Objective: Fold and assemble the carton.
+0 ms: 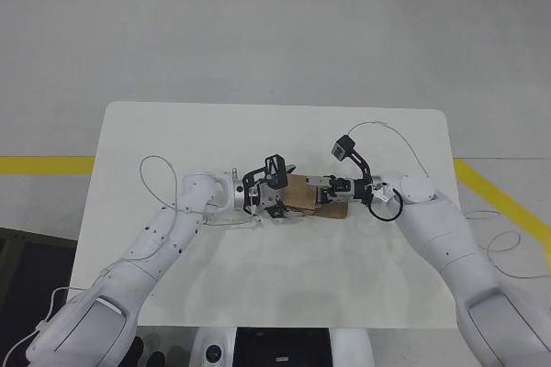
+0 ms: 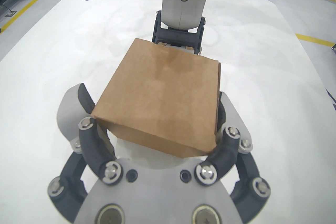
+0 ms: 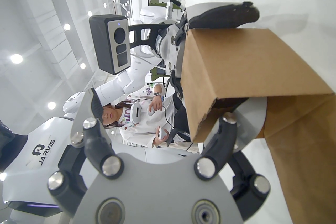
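On your white table (image 1: pixel 257 275), the brown carton (image 2: pixel 162 99) sits near the middle, between the two arms. Your left gripper (image 2: pixel 153 97) is open around one end of it. Your right gripper (image 3: pixel 168 104) is spread wide at the opposite, open end, with one finger tucked inside and the other clear.

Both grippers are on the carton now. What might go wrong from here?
1. The left gripper is open around the carton's thin side walls; a hard squeeze may buckle them.
2. The right gripper is open, with one finger tucked into the carton's open end and the other in free air. A push there might tear the cardboard or shove the carton out of the left gripper.
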Robot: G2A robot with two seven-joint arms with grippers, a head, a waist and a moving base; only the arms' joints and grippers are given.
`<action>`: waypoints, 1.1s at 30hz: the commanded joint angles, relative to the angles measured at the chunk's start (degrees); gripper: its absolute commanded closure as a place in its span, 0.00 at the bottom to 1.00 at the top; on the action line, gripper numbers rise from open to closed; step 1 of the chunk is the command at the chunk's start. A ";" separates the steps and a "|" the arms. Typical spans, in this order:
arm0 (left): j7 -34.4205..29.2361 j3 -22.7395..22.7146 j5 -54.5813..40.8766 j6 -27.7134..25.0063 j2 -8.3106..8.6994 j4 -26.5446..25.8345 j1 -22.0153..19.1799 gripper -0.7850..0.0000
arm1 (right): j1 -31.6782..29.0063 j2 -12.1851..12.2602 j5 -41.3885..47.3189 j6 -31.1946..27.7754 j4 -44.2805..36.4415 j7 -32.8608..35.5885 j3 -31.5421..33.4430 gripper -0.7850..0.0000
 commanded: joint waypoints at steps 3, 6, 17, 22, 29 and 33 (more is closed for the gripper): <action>-0.04 -0.11 -0.17 0.06 -0.04 0.04 0.03 0.00 | -0.06 0.64 -0.45 0.38 -0.11 0.37 1.35 0.00; -0.09 -0.31 -0.32 0.08 -0.03 0.02 0.05 0.00 | -0.50 1.56 -0.80 0.87 -0.55 0.86 3.08 0.00; -0.87 -0.76 -0.86 0.09 -0.04 -0.50 0.25 0.00 | -4.07 6.74 -7.09 1.65 -4.86 1.64 12.60 0.00; -1.20 -0.76 -0.92 0.29 -0.10 -0.77 0.38 0.00 | -7.26 9.03 -10.54 3.77 -8.80 1.74 17.07 0.00; -1.58 -0.78 -0.91 0.62 -0.19 -1.23 0.45 0.00 | -10.49 10.19 -12.74 5.64 -11.54 0.91 19.05 0.00; -1.92 -0.62 -0.77 0.48 -0.27 -1.32 0.39 0.00 | -10.90 9.89 -12.73 5.50 -10.89 0.67 17.98 0.00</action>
